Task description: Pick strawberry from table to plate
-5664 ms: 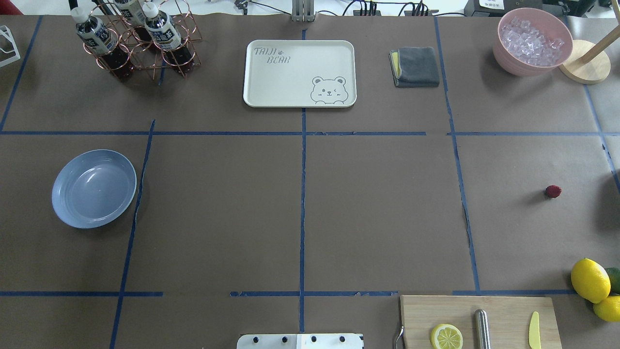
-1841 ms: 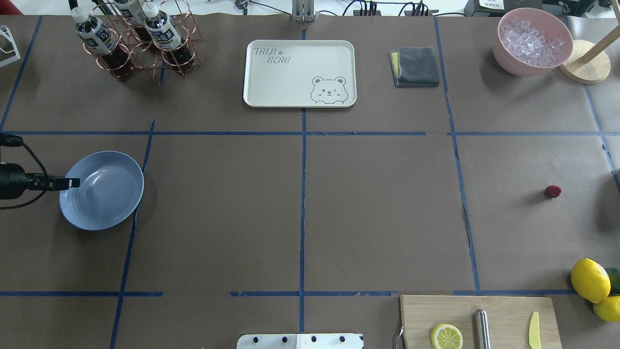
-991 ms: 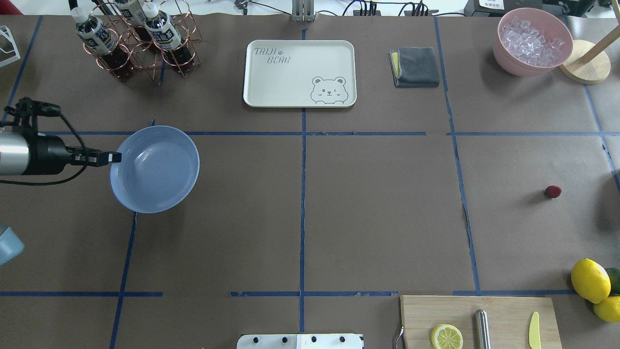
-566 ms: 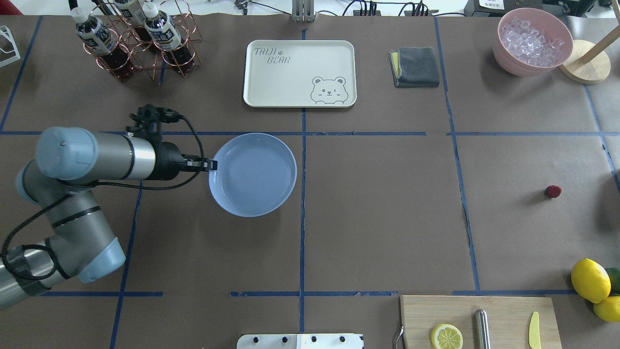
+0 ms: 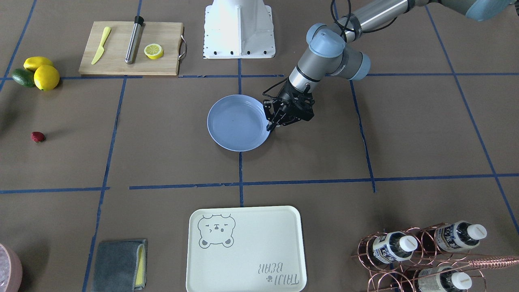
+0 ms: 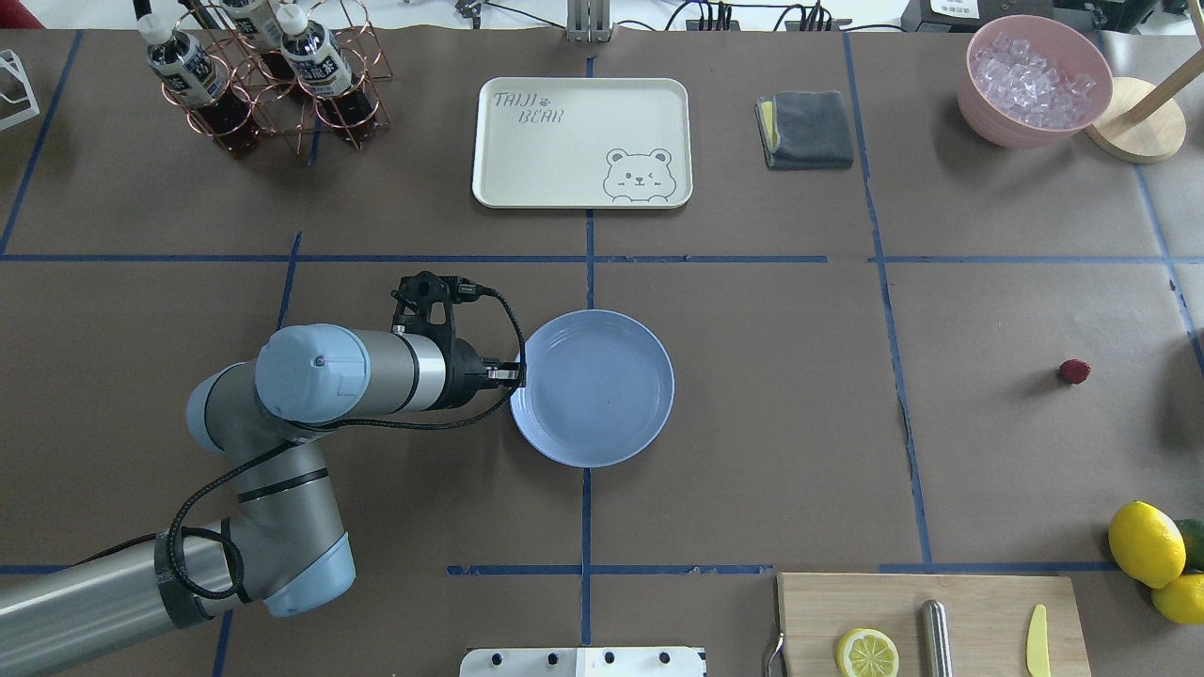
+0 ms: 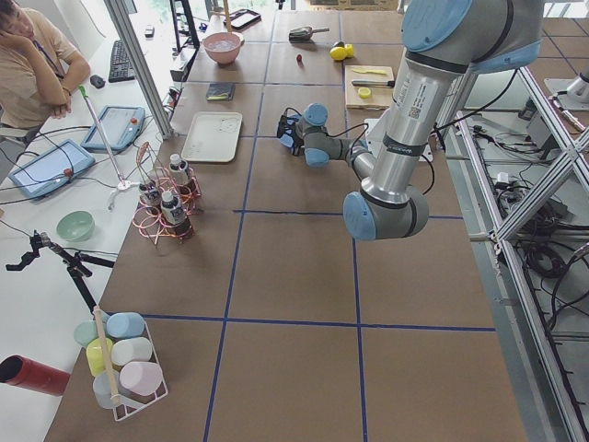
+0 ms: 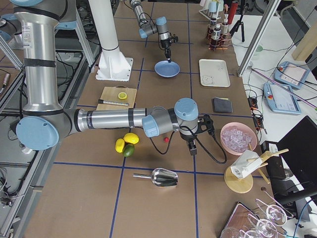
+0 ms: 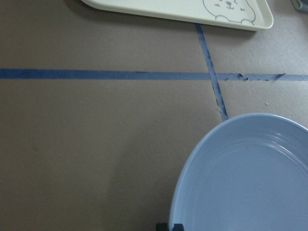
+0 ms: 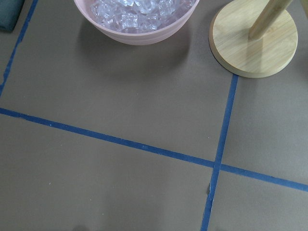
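The strawberry [image 6: 1074,371] is a small dark-red berry lying alone on the brown table [image 6: 752,451] at the far right; it also shows as the strawberry [image 5: 38,137]. The light-blue plate [image 6: 602,414] is at the table's centre, over the middle tape line. My left gripper [image 6: 515,376] is shut on its left rim, seen too as the left gripper [image 5: 271,125]. The left wrist view shows the plate [image 9: 250,183] close below. My right gripper [image 8: 192,150] shows only in the exterior right view, close to the strawberry [image 8: 167,139]; whether it is open or shut I cannot tell.
A cream bear-print tray [image 6: 583,141], a grey cloth [image 6: 807,129] and a bottle rack [image 6: 273,75] line the far side. A pink bowl of ice [image 6: 1035,80] stands far right. Lemons [image 6: 1146,543] and a cutting board [image 6: 931,621] lie near right.
My left arm has come in from the left and moved the plate, held by its rim, rightward to the table's centre. The strawberry has stayed in place.
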`<state>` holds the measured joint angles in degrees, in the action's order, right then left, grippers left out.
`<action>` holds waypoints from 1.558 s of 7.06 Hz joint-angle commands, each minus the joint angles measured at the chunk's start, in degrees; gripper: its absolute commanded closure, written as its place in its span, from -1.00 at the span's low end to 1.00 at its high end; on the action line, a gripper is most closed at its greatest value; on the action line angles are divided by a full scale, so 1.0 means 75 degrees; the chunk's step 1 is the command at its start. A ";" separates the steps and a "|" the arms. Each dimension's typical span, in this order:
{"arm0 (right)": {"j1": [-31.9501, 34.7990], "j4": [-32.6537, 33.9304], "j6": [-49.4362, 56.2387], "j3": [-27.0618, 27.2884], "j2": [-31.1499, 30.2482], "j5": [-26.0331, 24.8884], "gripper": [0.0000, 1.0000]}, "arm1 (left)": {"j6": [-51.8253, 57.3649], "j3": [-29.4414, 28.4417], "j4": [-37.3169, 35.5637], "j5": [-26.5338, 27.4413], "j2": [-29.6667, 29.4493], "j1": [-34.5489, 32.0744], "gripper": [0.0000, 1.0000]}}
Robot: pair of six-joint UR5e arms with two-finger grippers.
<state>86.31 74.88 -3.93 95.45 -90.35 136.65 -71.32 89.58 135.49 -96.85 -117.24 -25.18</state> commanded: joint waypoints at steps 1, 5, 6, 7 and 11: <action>0.0000 0.0000 -0.0003 0.0046 0.0000 -0.0009 -1.00 | -0.0017 0.0021 -0.0006 0.0058 0.0023 0.0018 -0.82; -0.0012 -0.0768 0.0080 0.0304 -0.0035 -0.0091 -1.00 | 0.2244 0.1456 -0.1535 -0.1194 0.0921 -0.1652 -1.00; -0.0197 -0.0820 -0.0083 0.0327 0.0035 -0.0068 -1.00 | 0.3741 0.1741 -0.2272 -0.1927 0.1181 -0.2540 -1.00; -0.0269 -0.1250 -0.0839 0.0328 -0.0069 -0.0010 -1.00 | 0.5415 0.1836 -0.2581 -0.2561 0.1554 -0.3558 -1.00; -0.0948 -0.1887 -0.1644 0.0339 -0.0059 -0.0242 -1.00 | 0.8174 0.1405 -0.5874 -0.4641 0.2402 -0.6844 -1.00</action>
<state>80.09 61.01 -15.84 97.96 -90.79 135.68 -11.95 101.03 103.65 -129.48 -99.61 -70.87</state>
